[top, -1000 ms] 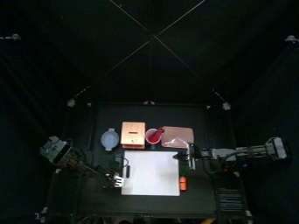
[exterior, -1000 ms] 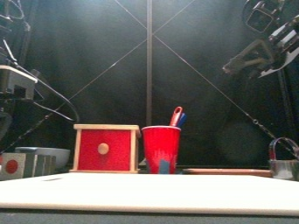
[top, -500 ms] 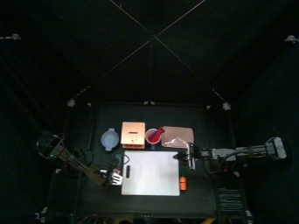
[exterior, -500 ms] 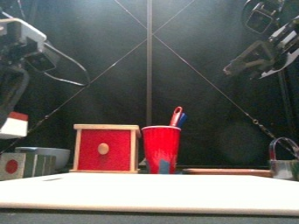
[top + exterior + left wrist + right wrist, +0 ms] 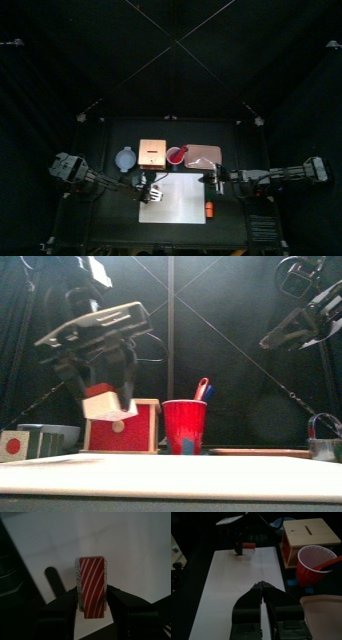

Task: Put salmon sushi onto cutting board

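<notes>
We carry the sushi (image 5: 92, 586) clamped in the left gripper (image 5: 107, 396), its jaws tight on both sides, above the board (image 5: 177, 205) near its 9 o'clock edge. The right gripper (image 5: 261, 594) rests at the board's 3 o'clock edge, jaws together. We judge the step needs a slow, level descent, releasing only once the piece touches the board.
</notes>
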Robot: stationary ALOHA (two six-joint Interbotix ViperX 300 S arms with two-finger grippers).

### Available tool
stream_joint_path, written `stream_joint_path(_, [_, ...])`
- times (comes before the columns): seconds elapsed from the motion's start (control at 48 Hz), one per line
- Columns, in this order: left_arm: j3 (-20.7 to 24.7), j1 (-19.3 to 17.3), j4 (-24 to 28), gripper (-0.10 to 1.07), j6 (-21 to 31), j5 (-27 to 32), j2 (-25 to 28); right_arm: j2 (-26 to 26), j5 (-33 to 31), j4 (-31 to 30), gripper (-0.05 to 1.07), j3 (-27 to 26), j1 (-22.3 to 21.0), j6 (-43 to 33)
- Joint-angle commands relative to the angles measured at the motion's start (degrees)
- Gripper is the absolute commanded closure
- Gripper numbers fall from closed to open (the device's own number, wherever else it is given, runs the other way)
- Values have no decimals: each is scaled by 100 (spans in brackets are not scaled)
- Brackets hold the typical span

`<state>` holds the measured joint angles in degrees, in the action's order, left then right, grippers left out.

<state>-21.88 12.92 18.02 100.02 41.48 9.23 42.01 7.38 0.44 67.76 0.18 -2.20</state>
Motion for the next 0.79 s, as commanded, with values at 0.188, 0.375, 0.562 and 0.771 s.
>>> stream_joint_path(0.188, [1037,-53,-185,30,18,-9,791,18,-9,9,97,26,-9,9])
stream_joint_path(0.375, [1468,-79,-176,30,18,26,1160,35,-18,0,97,105,18,9])
stream_joint_path(0.562, [1723,-105,-167,30,35,26,1380,70,-18,18,97,193,26,9])
stream_joint_path(0.771, [1890,-132,-176,29,79,35,1529,79,-18,18,97,255,35,9])
